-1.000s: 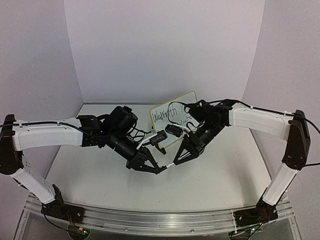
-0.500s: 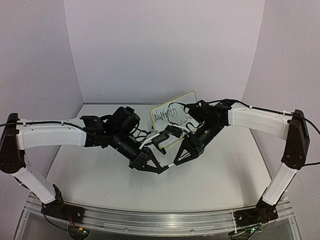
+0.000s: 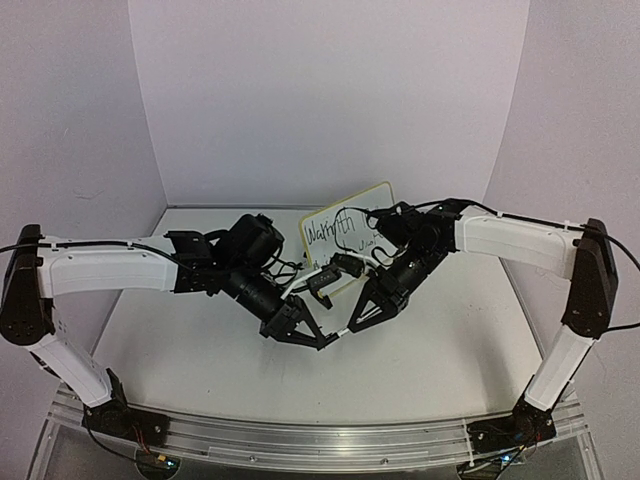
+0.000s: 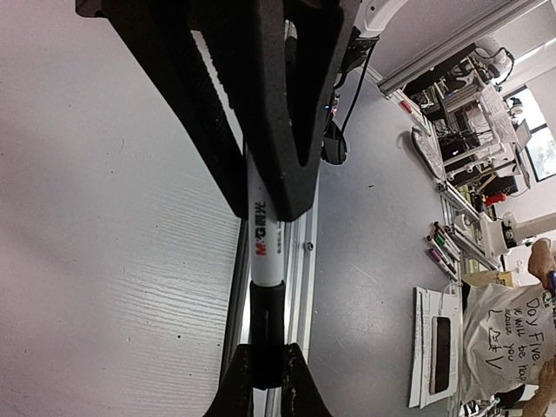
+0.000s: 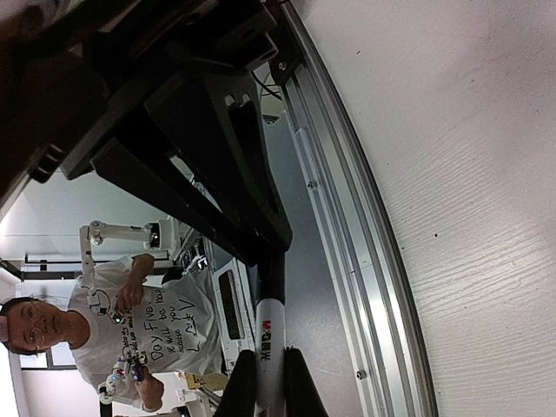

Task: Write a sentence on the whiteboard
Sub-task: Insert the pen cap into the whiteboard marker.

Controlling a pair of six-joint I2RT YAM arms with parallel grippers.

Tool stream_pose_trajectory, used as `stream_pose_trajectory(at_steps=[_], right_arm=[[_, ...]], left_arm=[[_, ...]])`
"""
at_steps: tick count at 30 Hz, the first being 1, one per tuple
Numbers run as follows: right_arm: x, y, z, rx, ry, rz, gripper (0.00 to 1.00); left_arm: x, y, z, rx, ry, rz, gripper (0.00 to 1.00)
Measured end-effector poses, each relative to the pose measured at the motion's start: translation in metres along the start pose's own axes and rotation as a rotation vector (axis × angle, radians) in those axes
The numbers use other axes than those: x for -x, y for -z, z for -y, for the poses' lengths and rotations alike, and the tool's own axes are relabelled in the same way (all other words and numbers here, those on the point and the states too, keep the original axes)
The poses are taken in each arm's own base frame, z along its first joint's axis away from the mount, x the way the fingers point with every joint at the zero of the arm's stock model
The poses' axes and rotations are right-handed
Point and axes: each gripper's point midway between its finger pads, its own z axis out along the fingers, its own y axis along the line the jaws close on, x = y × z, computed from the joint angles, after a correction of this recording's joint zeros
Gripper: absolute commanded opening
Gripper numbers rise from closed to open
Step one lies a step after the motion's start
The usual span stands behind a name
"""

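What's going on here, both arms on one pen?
Both arms meet low over the table, in front of the whiteboard, and share one marker. The left end effector is shut on its black end, and the right end effector is shut on its white barrel. The whiteboard stands behind them with a sentence already on it. They are probably capping the marker, but that is a guess.

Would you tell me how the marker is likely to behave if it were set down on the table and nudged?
The marker would probably roll: its barrel looks round and smooth. It seems stiff, running straight between the left gripper and right gripper. Its glossy plastic may be slippery.
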Motion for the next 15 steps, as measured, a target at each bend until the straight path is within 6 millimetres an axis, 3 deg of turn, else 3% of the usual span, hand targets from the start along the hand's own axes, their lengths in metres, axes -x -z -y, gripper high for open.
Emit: stream_pose_trajectory(at_steps=[15], right_arm=[[-0.0009,-0.0017,0.0045,-0.009,-0.016,-0.011,0.00]], left_arm=[[-0.0002,-0.0043,-0.0032,-0.004,0.013,-0.021,0.00]])
